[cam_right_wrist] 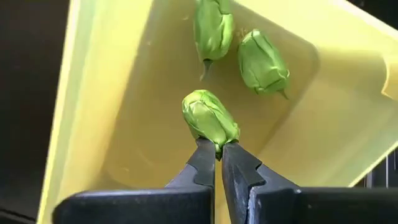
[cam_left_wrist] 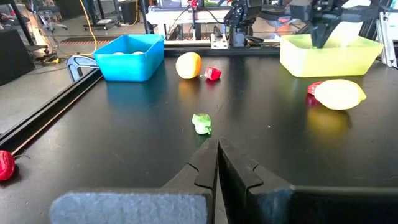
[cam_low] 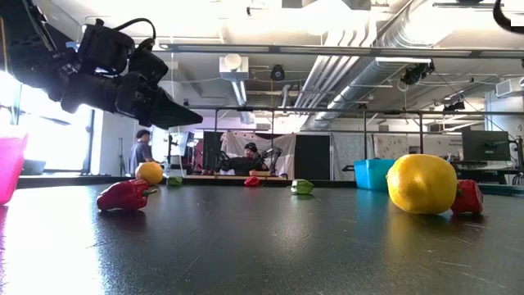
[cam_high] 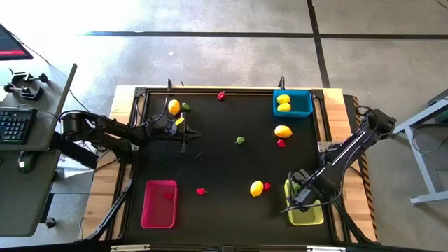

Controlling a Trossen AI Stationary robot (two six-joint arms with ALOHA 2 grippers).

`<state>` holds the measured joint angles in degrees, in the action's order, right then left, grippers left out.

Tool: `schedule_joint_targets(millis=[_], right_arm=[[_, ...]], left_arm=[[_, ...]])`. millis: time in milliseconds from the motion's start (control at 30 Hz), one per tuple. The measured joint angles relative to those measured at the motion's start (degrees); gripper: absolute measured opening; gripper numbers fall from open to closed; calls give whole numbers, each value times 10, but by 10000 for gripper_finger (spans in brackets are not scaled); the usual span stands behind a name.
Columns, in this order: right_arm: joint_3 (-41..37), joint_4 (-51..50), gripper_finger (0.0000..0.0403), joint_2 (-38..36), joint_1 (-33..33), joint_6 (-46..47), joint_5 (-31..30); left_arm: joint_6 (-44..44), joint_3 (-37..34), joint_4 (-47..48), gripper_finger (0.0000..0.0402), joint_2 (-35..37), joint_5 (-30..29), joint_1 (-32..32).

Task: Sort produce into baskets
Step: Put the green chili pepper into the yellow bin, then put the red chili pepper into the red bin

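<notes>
While the right tool [cam_right_wrist: 217, 149] hangs over the yellow-green basket [cam_right_wrist: 93, 112], closed on the tip of a green piece [cam_right_wrist: 210, 118] that seems light and stiff, the left tool [cam_left_wrist: 217, 152] waits closed above the worktop [cam_left_wrist: 124, 137], well apart from that basket.

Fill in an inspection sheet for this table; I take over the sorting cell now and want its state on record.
Surface: black mat, dry.
Job's things: blue basket holds two lemons; yellow-green basket holds green pieces; pink basket looks almost bare. Lemons, red and green bits lie loose.
Clutter: nothing seen.
Claws: right claw over the yellow-green basket, pinching a green piece; left claw shut, above the mat.
Cables: along the right arm.
Surroundings: people beyond the table.
</notes>
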<state>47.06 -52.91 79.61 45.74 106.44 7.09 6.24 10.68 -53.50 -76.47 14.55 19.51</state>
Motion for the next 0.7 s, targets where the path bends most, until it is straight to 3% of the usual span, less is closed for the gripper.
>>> schedule_joint_targets(millis=[133, 467, 600, 700], right_arm=[[-1, 2, 23, 0, 0, -15, 0], [49, -66, 156, -2, -7, -30, -54], [88, -102, 161, -2, -23, -71, -96], [119, -129, 140, -3, -42, -108, -142]], left_arm=[[0, 0, -1, 0, 0, -1, 0], [0, 0, -1, 0, 0, -3, 0], [0, 0, -1, 0, 0, -3, 0], [0, 0, -1, 0, 0, -5, 0]])
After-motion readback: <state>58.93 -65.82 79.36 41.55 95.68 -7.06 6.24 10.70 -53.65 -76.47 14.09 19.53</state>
